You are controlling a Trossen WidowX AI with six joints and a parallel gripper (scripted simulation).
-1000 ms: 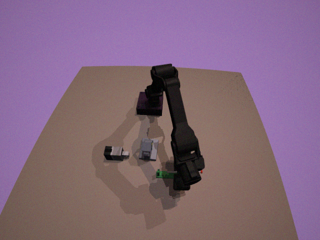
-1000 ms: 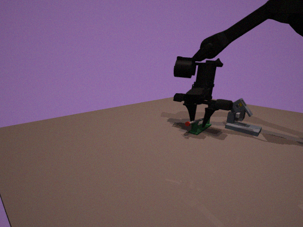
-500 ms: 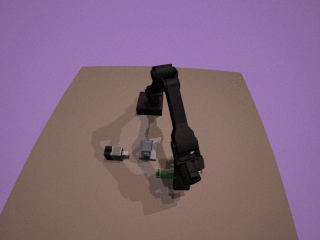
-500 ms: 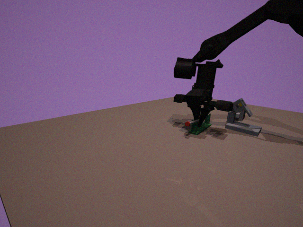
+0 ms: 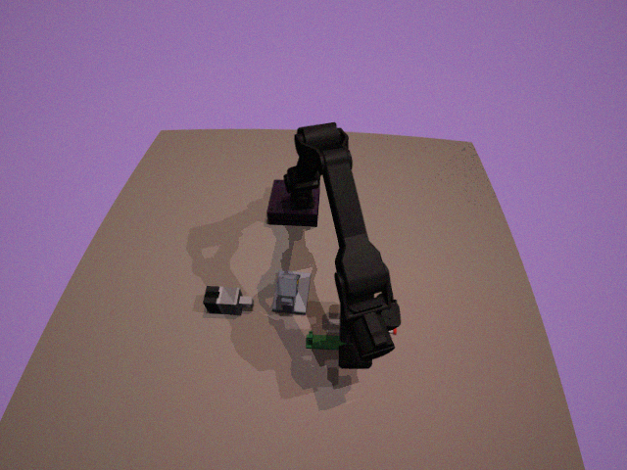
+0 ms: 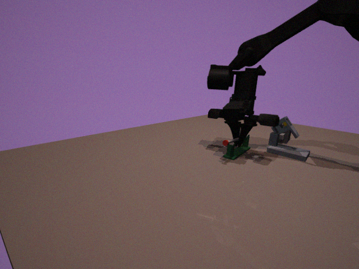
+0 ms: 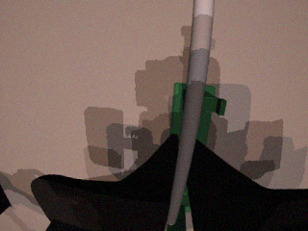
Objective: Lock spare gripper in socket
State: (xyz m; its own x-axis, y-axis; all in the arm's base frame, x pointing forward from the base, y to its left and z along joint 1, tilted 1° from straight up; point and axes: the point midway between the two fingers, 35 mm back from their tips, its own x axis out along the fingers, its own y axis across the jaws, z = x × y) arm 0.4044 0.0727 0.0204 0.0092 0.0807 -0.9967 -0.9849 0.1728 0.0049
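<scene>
Lock pin [image 7: 194, 84], grey with a red cap, lies in a green cradle [image 6: 235, 150] on the counter [image 6: 115, 188], the end effector [image 6: 240, 137] clamped on its shaft. Grey mount [image 5: 292, 293] and spare gripper [image 5: 225, 299] stand apart. No writing is legible.

The lock pin [image 7: 192, 99] looks like smooth grey metal, red-capped, above a glossy green plastic stand [image 6: 236, 150].
</scene>
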